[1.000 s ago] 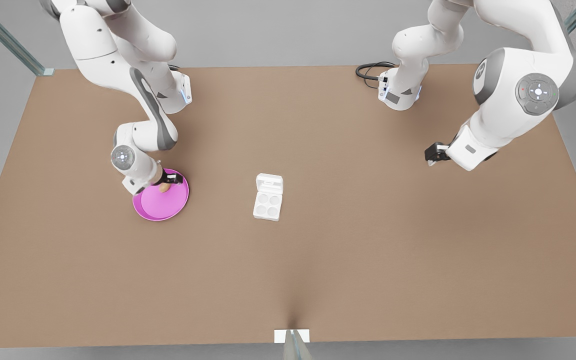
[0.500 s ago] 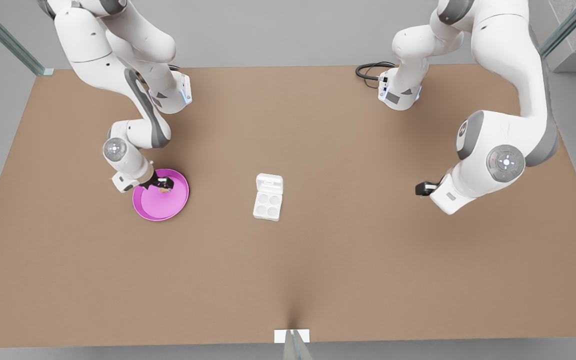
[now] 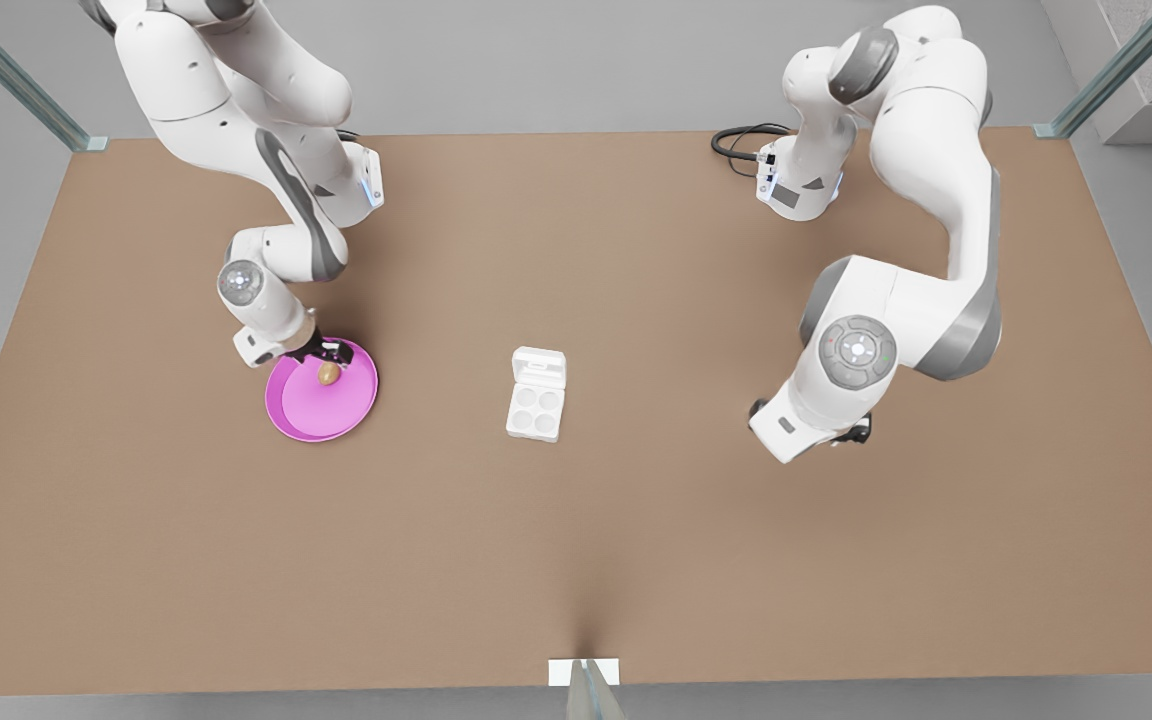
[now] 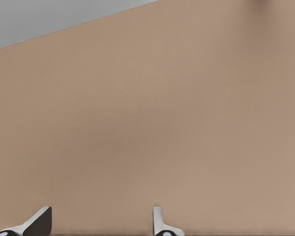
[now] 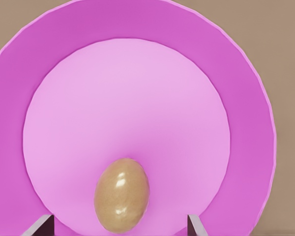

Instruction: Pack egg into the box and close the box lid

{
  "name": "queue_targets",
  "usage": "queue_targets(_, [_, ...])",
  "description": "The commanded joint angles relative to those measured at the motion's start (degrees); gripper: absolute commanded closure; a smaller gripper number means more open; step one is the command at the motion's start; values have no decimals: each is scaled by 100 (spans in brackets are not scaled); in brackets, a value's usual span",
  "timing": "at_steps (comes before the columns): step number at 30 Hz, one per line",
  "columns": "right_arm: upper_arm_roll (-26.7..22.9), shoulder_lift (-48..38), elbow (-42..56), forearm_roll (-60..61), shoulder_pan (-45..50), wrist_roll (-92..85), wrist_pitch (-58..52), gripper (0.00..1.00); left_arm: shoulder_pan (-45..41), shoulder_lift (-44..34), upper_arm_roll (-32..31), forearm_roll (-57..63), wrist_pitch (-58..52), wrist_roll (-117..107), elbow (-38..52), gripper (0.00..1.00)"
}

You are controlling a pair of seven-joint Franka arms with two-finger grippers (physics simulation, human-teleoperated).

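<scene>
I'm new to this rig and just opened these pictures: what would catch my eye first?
The bright pink plate at the front view's left stands out, with the tan egg on it between the open fingers of the right gripper. At mid-table sits the white box, its box lid open and its wells empty. The left gripper hovers open over bare table.
</scene>
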Motion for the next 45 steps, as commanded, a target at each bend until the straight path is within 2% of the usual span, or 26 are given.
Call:
queue_targets(1, [2, 14, -21, -9, 10, 227, 143, 0, 45, 17, -2, -139, -41, -521, -14, 0])
queue_targets(14, [-16, 594, -4, -45, 1, 227, 591, 0, 19, 26, -2, -87, -32, -529, -32, 0])
queue_targets(17, [-24, 621, -4, -45, -8, 227, 609, 16, 19, 34, 7, -69, -23, -529, -32, 0])
queue_targets(38, [-33, 603, 32, -335, -219, 227, 600, 17, 10, 17, 7, 19, -23, -521, -32, 0])
queue_targets(39, [-33, 612, 32, -335, -219, 227, 600, 18, 10, 17, 7, 19, -23, -521, -32, 0])
queue_targets(40, [-33, 621, 32, -335, -219, 227, 600, 26, 10, 17, 7, 19, -23, -521, -32, 0])
queue_targets(45, [-24, 585, 32, -282, -140, 254, 600, 27, 10, 17, 7, 19, -23, -521, -32, 0])
